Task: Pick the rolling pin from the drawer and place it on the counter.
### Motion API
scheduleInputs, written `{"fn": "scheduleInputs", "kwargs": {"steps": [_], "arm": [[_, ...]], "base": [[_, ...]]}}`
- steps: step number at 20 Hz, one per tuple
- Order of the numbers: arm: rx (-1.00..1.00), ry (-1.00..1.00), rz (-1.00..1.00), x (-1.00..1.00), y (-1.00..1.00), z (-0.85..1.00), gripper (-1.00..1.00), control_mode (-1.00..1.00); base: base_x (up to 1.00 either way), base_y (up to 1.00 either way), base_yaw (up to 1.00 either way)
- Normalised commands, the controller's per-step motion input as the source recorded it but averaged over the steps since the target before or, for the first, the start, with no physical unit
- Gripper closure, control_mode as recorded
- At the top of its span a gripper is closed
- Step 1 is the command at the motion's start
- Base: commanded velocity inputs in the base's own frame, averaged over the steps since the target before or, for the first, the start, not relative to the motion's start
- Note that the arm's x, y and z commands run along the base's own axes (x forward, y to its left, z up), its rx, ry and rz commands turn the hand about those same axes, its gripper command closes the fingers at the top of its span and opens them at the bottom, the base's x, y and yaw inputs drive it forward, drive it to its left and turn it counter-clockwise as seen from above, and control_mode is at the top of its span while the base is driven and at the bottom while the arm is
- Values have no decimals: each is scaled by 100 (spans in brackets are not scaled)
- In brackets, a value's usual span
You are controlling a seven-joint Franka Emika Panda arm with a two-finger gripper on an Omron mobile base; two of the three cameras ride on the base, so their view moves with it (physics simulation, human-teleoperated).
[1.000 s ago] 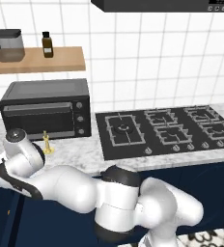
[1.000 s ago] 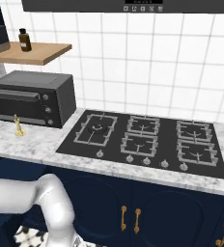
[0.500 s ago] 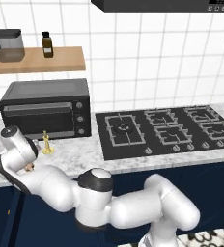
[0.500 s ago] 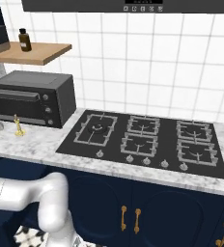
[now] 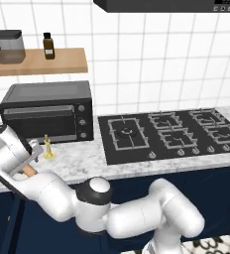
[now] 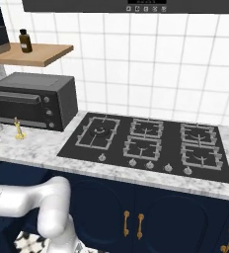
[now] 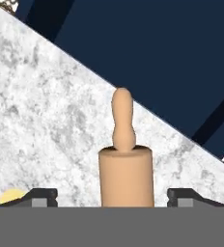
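While the rolling pin (image 7: 126, 166) stands out ahead of the hand camera with its peg handle pointing away over the marble, the gripper (image 5: 27, 161) has it between its jaws, which are open around the wooden barrel and wider than the barrel itself. In the left base view the hand sits at the far left end of the tabletop (image 5: 82, 161), above the marble in front of the toaster oven (image 5: 47, 111), with a light-brown end of the pin poking out below it. In the right base view the same end shows at the left edge, lying near the marble's front lip. The hand camera looks down across the veined slab toward its edge, with dark navy cabinet fronts beyond it, so the pin lies released on the front part of the slab rather than deep toward the wall. I judge the lift from the drawer to be done and the placing step to be in hand: what remains is moving the hand away. The small brass candlestick (image 5: 48, 148) stands just beside the hand, but the pin lies on the bare marble short of it. A cylinder may roll once freed, and the front edge is close.
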Motion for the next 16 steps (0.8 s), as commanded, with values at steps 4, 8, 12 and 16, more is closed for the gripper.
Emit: {"fn": "scheduleInputs", "kwargs": {"steps": [4, 8, 12, 16], "arm": [[1, -20, 0, -100, -100, -5, -100, -100], [6, -22, 0, -100, -100, 0, -100, -100], [25, -20, -3, -71, -100, 49, -100, -100], [43, -18, -6, -24, -100, 99, -100, -100]], "base": [[0, 0, 0], [0, 0, 0], [0, 0, 0], [0, 0, 0]]}}
